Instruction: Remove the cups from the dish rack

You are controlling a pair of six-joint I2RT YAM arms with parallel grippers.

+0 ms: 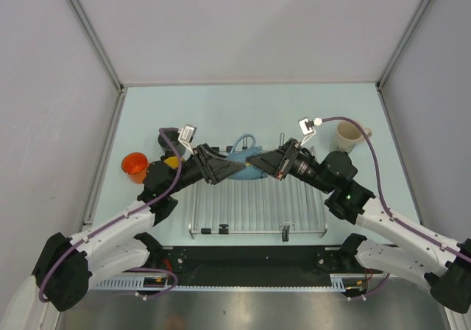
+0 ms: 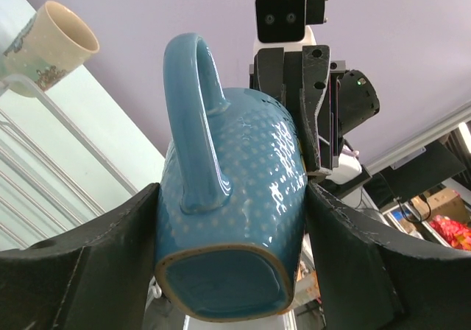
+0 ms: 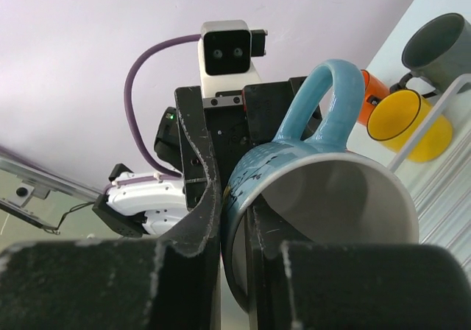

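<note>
The left claw (image 2: 232, 197) clamped the blue mug (image 2: 243, 153) by its body near the rack (image 1: 250, 208). The right claw (image 3: 229, 219) pinched its rim wall.

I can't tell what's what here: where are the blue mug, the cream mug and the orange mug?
blue mug (image 2: 243, 197): left wrist view, dimpled side.
cream mug (image 1: 348, 134): top view, open mouth.
orange mug (image 1: 135, 164): top view, open mouth.

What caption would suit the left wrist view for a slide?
The left gripper and right gripper both clamp the blue mug; a cream mug stands behind.
</note>
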